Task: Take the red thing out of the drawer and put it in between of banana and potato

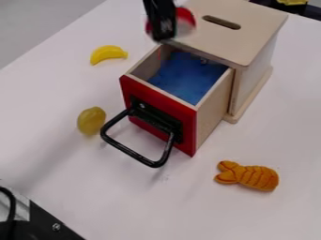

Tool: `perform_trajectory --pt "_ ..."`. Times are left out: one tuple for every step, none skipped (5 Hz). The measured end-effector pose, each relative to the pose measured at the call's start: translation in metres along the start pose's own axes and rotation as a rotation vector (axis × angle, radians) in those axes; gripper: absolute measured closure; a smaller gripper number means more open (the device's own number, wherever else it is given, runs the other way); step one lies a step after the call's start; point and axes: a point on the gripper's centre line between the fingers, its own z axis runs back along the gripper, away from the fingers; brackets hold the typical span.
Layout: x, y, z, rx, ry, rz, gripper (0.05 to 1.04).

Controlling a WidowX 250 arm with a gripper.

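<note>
While tabletop [56, 89] parts banana [108, 54] from potato [91, 120], end effector [164, 37] (gripping red thing [186, 17]) hovers.

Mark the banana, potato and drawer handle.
Banana [108, 54]: camera view, middle of its curved body.
Potato [91, 120]: camera view, middle of its rounded side.
Drawer handle [133, 153]: camera view, on its long front bar.

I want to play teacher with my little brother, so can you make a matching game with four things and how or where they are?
1. banana
2. potato
3. drawer
4. red thing

A. open, with blue inside
B. held up by the black hand
C. bright yellow and curved
D. beside the black handle

Pairs: 1-C, 2-D, 3-A, 4-B
</note>
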Motion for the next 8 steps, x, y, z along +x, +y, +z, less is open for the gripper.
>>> perform_trajectory --pt "-0.023 0.035 0.008 0.039 0.016 0.091 0.524" --pt "-0.054 0.059 -0.005 0.029 0.049 0.148 0.524" --pt "-0.088 0.070 -0.026 0.011 0.087 0.179 0.524" --pt "-0.113 0.063 -0.059 -0.024 0.174 0.164 0.524" --pt "-0.121 0.059 -0.080 -0.021 0.177 0.159 0.524" --pt "-0.130 0.057 -0.100 -0.001 0.205 0.152 0.524" --pt "-0.136 0.054 -0.121 0.015 0.213 0.155 0.524" --pt "-0.143 0.050 -0.135 -0.005 0.240 0.154 0.524"
